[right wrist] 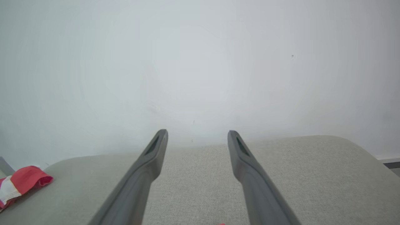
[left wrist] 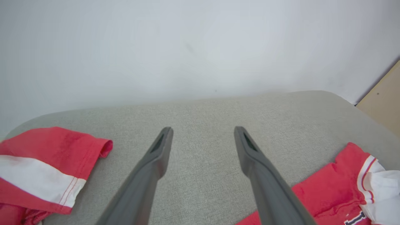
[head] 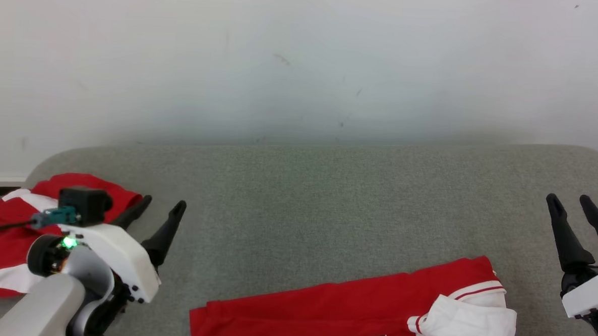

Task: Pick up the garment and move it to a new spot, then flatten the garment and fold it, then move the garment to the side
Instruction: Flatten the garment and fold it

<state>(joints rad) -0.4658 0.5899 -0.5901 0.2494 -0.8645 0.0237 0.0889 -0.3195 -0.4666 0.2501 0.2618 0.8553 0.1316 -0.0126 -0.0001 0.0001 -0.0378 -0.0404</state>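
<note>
Closest to the head camera is my left arm's pale forearm (head: 40, 303), low at the left, with the left fingers (head: 164, 201) pointing up and away over the grey fabric surface (head: 328, 189). They stand spread wide with bare fabric between them and hold nothing. At the right edge, the right fingers (head: 569, 199) are likewise parted and empty, with nothing touching them.

I take the garment (head: 323, 310) for this job to be the red one with white trim and dark lettering. It lies along the bottom edge of the head view, between the two arms and nearer the right one, and part of it runs out of view below. Its white sleeve (head: 466, 322) is bunched and turned over onto the red body, so it is neither flat nor folded.

A second red piece with a white band (head: 2, 256) lies at the far left corner of the surface, partly behind my left wrist and well apart from the first. I cannot tell whether it is a finished piece set aside or one waiting its turn.

My read is that nothing of the task is done yet on the near garment. Pick-up, the move, flattening, folding and shifting it aside are all left. Both arms sit clear of the cloth, so the first job is bringing fingers down onto an edge of it.
</note>
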